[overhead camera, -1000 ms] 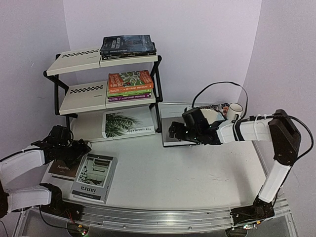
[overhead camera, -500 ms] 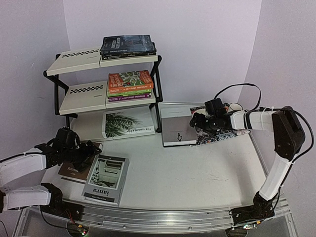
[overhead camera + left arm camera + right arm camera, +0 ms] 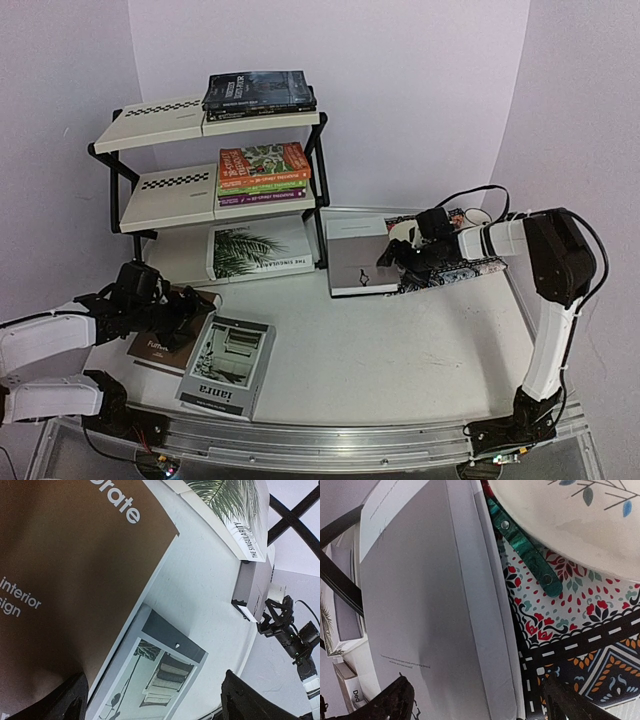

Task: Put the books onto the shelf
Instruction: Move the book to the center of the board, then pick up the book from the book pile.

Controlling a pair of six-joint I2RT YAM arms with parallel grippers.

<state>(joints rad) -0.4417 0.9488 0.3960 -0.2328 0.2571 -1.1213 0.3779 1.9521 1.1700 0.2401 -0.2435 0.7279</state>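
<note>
The black-framed shelf [image 3: 165, 120] holds dark books [image 3: 258, 92] on its top tier and an orange, green and purple stack [image 3: 263, 172] on the middle one. The white palm-leaf book [image 3: 258, 250] lies on the bottom level. My left gripper [image 3: 185, 308] is open, low over a brown book [image 3: 160, 345] and a grey picture-cover book [image 3: 228, 365]; the wrist view shows its fingers [image 3: 70, 697] straddling both covers [image 3: 65, 570] [image 3: 155, 675]. My right gripper [image 3: 397, 260] is open over the right edge of a grey book [image 3: 355, 258], one finger [image 3: 395, 700] above the cover [image 3: 420, 605].
A patterned placemat [image 3: 560, 615] lies right of the grey book, carrying a white plate [image 3: 570, 515] and a green-handled utensil [image 3: 525, 545]. The shelf's black leg [image 3: 320, 215] stands just left of that book. A metal rail [image 3: 320, 440] runs along the table's front edge.
The right gripper moved right from over the grey book's middle to its right edge. The left arm moved right, and the brown and picture-cover books slid right with it.
</note>
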